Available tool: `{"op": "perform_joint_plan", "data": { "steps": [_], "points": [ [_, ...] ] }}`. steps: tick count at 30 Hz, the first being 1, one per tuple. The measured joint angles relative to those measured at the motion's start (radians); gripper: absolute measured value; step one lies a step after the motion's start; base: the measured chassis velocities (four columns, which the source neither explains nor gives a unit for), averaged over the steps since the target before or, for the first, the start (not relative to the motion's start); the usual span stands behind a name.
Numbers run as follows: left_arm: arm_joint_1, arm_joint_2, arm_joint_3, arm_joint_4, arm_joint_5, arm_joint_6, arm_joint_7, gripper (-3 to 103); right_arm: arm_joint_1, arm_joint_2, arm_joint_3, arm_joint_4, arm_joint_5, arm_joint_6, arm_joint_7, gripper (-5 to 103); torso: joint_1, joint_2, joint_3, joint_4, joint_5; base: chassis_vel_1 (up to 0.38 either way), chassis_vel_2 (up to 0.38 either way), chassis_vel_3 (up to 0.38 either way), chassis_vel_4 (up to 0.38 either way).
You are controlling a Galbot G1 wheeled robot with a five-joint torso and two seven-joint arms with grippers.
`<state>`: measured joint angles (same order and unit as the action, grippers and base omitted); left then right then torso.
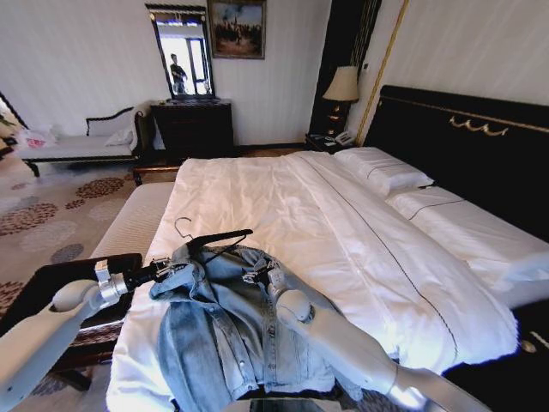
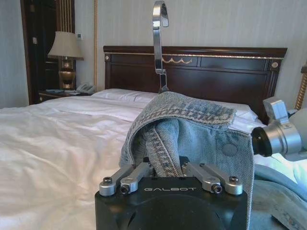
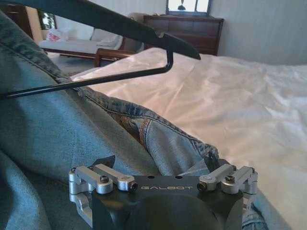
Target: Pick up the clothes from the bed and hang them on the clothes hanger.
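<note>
While clamped in the left claw, faded denim jacket (image 1: 227, 330) over thin black hanger (image 1: 219, 239).

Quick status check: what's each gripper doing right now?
Left gripper: shut on the denim jacket collar.
Right gripper: open in the jacket's fabric, near the hanger.

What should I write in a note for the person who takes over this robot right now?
Left gripper: shut on the jacket at the collar, near the hanger hook.
Right gripper: in the denim at the jacket's other shoulder; it is open, not gripping yet.
Jacket: held over the near corner of the bed, front up.
Hanger: one end is under the denim by the left gripper; the other end sticks out bare past the jacket.
Done: jacket picked up, hanger partly in.
Left: pull the second shoulder over the bare end, then check that it hangs evenly.
</note>
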<state>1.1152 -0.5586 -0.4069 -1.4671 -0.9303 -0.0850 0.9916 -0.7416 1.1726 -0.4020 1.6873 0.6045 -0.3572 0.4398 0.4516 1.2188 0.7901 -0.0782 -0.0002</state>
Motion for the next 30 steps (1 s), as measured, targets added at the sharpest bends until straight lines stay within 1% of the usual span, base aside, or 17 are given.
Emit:
{"op": "perform_joint_plan", "data": {
  "steps": [1,2,3,5,11,15,17,18,19,20,22,23,27,29,30],
  "points": [
    [0.002,-0.001,-0.001,-0.001,0.001,0.0,0.001,19,0.0,0.008,0.0,-0.007,0.004,-0.003,0.007,103,0.0,0.0,0.0,0.0001,0.0,0.0,0.0,0.0,0.0],
    [0.005,-0.003,-0.002,-0.003,0.003,-0.001,0.001,19,0.0,0.02,0.001,-0.021,0.009,-0.006,0.018,100,0.0,0.0,0.0,0.0002,0.0,0.0,0.0,0.0,0.0],
    [0.005,-0.003,-0.002,-0.003,0.003,-0.001,0.001,19,0.0,0.02,0.001,-0.021,0.009,-0.006,0.018,100,0.0,0.0,0.0,0.0002,0.0,0.0,0.0,0.0,0.0],
    [0.01,-0.004,-0.005,-0.011,0.007,-0.002,0.001,19,-0.002,0.043,0.007,-0.066,0.003,-0.009,0.039,99,0.0,0.0,0.0,0.0003,0.0,0.0,0.0,0.0,0.0],
    [0.024,-0.002,-0.016,-0.034,0.007,-0.002,0.002,19,0.005,0.07,0.015,-0.135,0.0,-0.008,0.049,96,0.0,0.0,0.0,-0.0001,0.0001,0.0,0.0,0.0,0.0],
    [0.042,0.004,-0.03,-0.051,0.007,0.0,0.002,19,0.025,0.088,0.017,-0.171,0.005,-0.008,0.051,93,0.0,0.0,0.0,0.0003,0.0001,0.0,0.0,0.0,0.0],
    [0.056,0.007,-0.041,-0.059,0.006,0.0,0.003,19,0.036,0.097,0.017,-0.187,0.011,-0.008,0.053,83,0.0,0.0,0.0,0.0003,0.0001,0.0,0.0,0.0,0.0],
    [0.056,0.007,-0.041,-0.059,0.006,0.0,0.003,19,0.036,0.097,0.017,-0.187,0.011,-0.008,0.053,83,0.0,0.0,0.0,0.0003,0.0001,0.0,0.0,0.0,0.0],
    [0.067,0.008,-0.049,-0.064,0.005,0.0,0.004,19,0.041,0.102,0.016,-0.194,0.016,-0.008,0.053,77,0.0,0.0,0.0,0.0002,0.0001,0.0,0.0,0.0,0.0],
    [0.071,0.008,-0.052,-0.065,0.005,0.001,0.004,19,0.043,0.103,0.016,-0.196,0.018,-0.008,0.053,77,0.0,0.0,0.0,0.0002,0.0001,0.0,0.0,0.0,0.0],
    [0.086,0.011,-0.063,-0.069,0.005,0.001,0.006,19,0.046,0.103,0.015,-0.197,0.028,-0.007,0.053,66,0.0,0.0,0.0,0.0002,0.0001,0.0,0.0,0.0,0.0],
    [0.086,0.011,-0.063,-0.069,0.005,0.001,0.006,19,0.046,0.103,0.015,-0.197,0.028,-0.007,0.053,66,0.0,0.0,0.0,0.0002,0.0001,0.0,0.0,0.0,0.0],
    [0.1,0.014,-0.074,-0.073,0.005,0.001,0.008,19,0.046,0.097,0.015,-0.188,0.038,-0.006,0.053,44,0.0,0.0,0.0,0.0002,0.0001,0.0,0.0,0.0,0.0],
    [0.101,0.014,-0.075,-0.073,0.005,0.001,0.008,19,0.046,0.096,0.015,-0.188,0.038,-0.005,0.053,44,0.0,0.0,0.0,0.0002,0.0001,0.0,0.0,0.0,0.0],
    [0.102,0.014,-0.076,-0.074,0.004,0.001,0.008,19,0.045,0.095,0.015,-0.187,0.04,-0.004,0.053,39,0.0,0.0,0.0,0.0002,0.0001,0.0,0.0,0.0,0.0]
  ]
}}
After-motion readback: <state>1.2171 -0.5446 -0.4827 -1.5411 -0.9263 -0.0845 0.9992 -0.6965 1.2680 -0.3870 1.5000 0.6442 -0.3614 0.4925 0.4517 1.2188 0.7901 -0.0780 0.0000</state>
